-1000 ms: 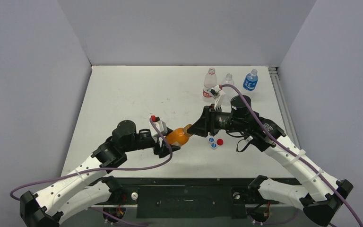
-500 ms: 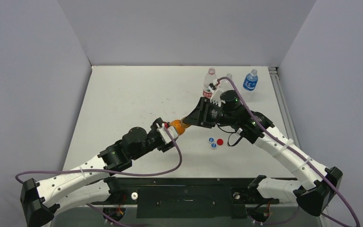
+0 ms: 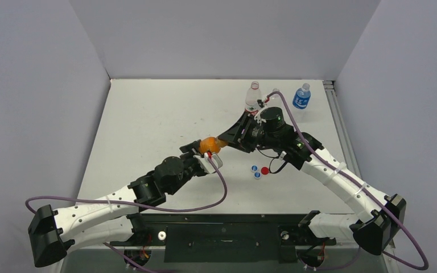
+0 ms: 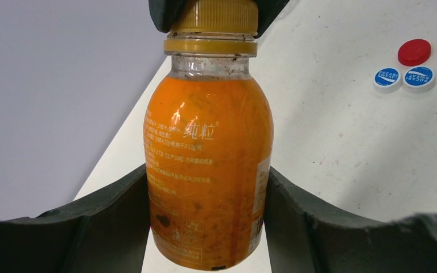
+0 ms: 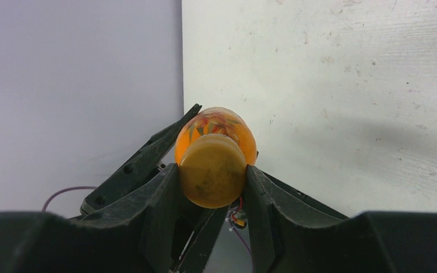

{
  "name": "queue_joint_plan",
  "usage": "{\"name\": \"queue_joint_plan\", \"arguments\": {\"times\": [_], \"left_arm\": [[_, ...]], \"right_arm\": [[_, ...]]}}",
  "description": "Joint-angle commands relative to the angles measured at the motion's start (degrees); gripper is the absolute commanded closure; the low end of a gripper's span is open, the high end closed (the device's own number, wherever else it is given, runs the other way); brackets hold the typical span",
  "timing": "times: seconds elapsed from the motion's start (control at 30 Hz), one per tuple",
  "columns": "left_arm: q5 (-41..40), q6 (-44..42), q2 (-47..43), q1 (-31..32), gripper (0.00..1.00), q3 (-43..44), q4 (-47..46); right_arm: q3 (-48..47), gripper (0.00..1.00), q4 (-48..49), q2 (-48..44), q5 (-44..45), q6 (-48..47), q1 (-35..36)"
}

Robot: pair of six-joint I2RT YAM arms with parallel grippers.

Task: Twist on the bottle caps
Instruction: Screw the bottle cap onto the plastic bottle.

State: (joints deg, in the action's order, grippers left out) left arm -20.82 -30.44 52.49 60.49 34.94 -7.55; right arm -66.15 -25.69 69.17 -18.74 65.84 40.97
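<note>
An orange juice bottle [image 4: 207, 153] is held in the air, tilted, with my left gripper [image 4: 206, 187] shut round its lower body. An orange-gold cap [image 5: 212, 176] sits on its neck, and my right gripper [image 5: 210, 170] is shut on that cap from the far end. In the top view the bottle [image 3: 209, 145] hangs between the left gripper [image 3: 201, 151] and the right gripper [image 3: 226, 141] over the table's middle. A red cap [image 3: 264, 170] and two blue-and-white caps [image 3: 255, 172] lie loose on the table to the right.
Three uncapped bottles stand at the back right: a red-labelled one [image 3: 252, 98], a clear one [image 3: 274, 92] partly behind my right wrist, and a blue-labelled one [image 3: 301, 96]. Grey walls enclose the white table [image 3: 148, 114] on three sides.
Both arms have carried the orange bottle away from the near edge, toward the table's middle and slightly left. The left arm has stretched forward. Both grips are unchanged.
</note>
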Motion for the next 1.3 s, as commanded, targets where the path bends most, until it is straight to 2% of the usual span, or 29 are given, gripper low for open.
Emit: {"name": "queue_joint_plan", "arguments": {"times": [0.0,0.03,0.07,0.1,0.13,0.27,0.33,0.47,0.5,0.6,0.73,0.9,1.1,1.27], "left_arm": [[3.83,-0.89,0.01,1.67,1.0,2.41,-19.27],[4.53,-0.78,0.08,1.66,1.0,2.5,-18.74],[4.98,-0.4,0.31,1.65,1.0,2.79,-17.5],[5.63,-0.01,0.41,1.61,1.0,3.01,-16.33],[5.97,0.65,0.7,1.51,1.0,3.15,-15.51],[9.54,3.93,1.8,0.4,1.0,5.49,-8.86],[11.92,6.17,2.2,-0.92,1.0,6.63,-6.23],[18.99,11.29,2.3,-4.75,1.0,8.31,-2.0],[19.9,12.95,2.19,-6.26,1.0,8.64,-0.9],[29.26,16.21,1.93,-9.33,1.0,9.09,1.38],[38.94,20.42,1.7,-13.14,1.0,9.62,3.83],[52.72,25.76,1.21,-17.34,1.0,10.19,5.95],[63.48,31.67,-0.83,-18.98,1.0,9.19,5.46],[66.48,35.69,-1.58,-19.22,1.0,7.54,3.09]], "right_arm": [[-0.7,0.83,-2.05,1.7,-3.4,5.05,2.45],[-1.39,0.8,-2.24,1.64,-3.1,4.81,2.47],[-1.76,0.7,-2.82,1.6,-2.69,4.22,2.46],[-2.84,0.64,-3.29,1.5,-2.39,3.78,2.38],[-3.5,0.52,-4.62,1.39,-1.55,2.58,2.42],[-9.51,0.27,-10.06,0.88,1.76,-2.31,2.21],[-12.58,0.2,-12.68,0.25,4.11,-5.27,2.23],[-14.81,0.11,-14.3,-2.97,8.84,-11.09,2.19],[-14.27,0.11,-13.9,-3.81,9.26,-11.93,2.14],[-13.04,0.09,-12.2,-7.12,10.1,-18.25,2.14],[-12.8,0.09,-12.82,-8.83,8.84,-30.39,2.27],[-12.46,0.12,-15.64,-9.41,1.1,-44.61,2.35],[-10.52,0.2,-16.6,-10.04,-7.71,-51.79,2.28],[-9.59,0.29,-14.02,-10.31,-13.62,-51.78,2.38]]}}
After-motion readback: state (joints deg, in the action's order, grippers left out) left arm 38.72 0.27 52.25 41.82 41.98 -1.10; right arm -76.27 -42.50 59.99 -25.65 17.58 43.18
